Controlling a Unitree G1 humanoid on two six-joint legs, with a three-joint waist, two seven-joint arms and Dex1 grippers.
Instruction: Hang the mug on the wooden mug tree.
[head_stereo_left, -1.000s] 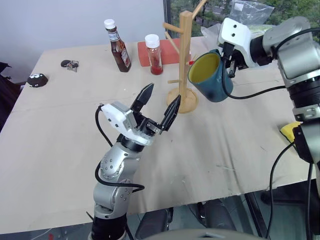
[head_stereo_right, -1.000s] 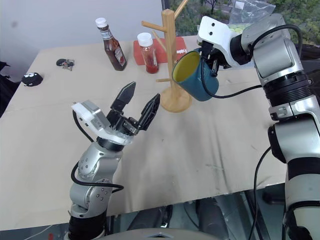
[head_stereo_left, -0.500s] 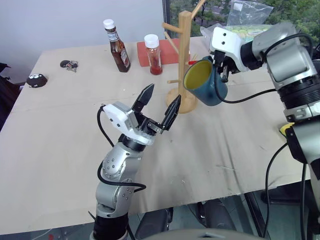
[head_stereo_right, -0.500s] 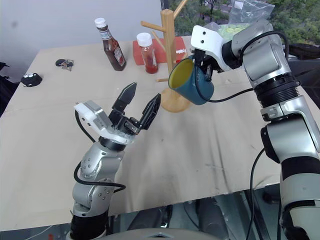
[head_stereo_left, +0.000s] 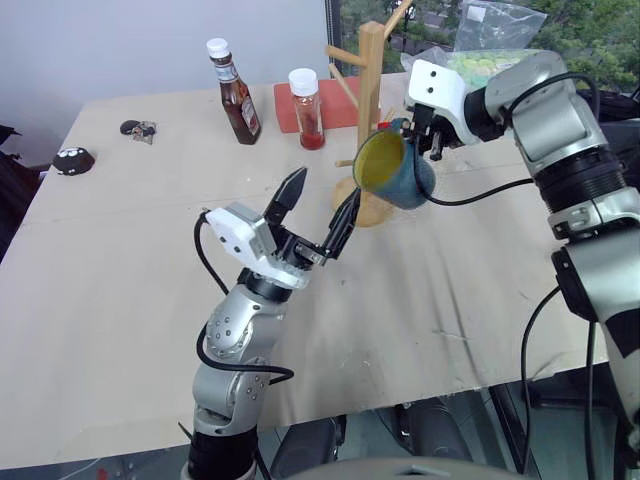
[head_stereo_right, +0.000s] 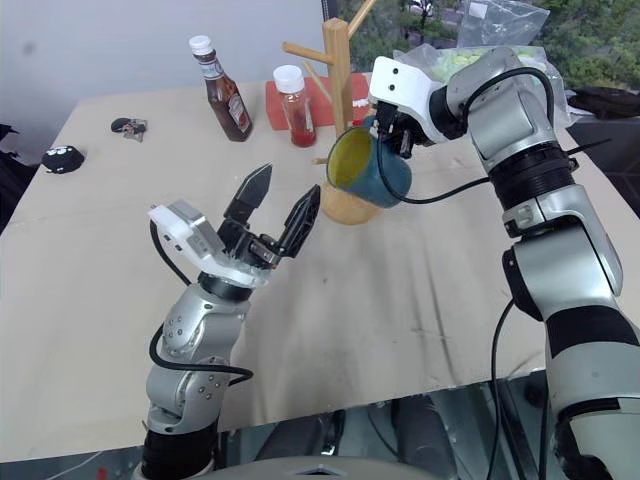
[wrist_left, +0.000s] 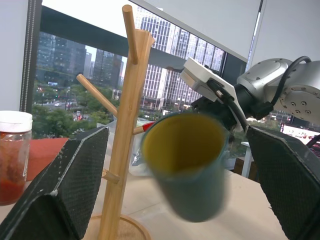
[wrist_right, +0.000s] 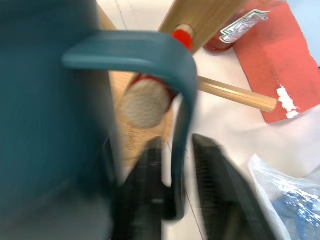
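Overhead, your right gripper (head_stereo_left: 432, 140) held the mug (head_stereo_left: 392, 170) by its handle, right beside the mug tree (head_stereo_left: 368, 100), over the table (head_stereo_left: 120, 280). Your left gripper (head_stereo_left: 318, 215) hovered spread and empty. From your left wrist, the mug's mouth faced the camera beside the post. From your right wrist, the fingers (wrist_right: 150, 185) straddled the handle, a red-tipped peg (wrist_right: 150, 100) poking through the loop.

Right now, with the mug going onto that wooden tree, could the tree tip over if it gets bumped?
Possibly. The wooden mug tree is tall and slim on a small round base, so a sideways nudge might rock it. The mug looks like heavy ceramic, and hanging off one side it could pull the tree that way.
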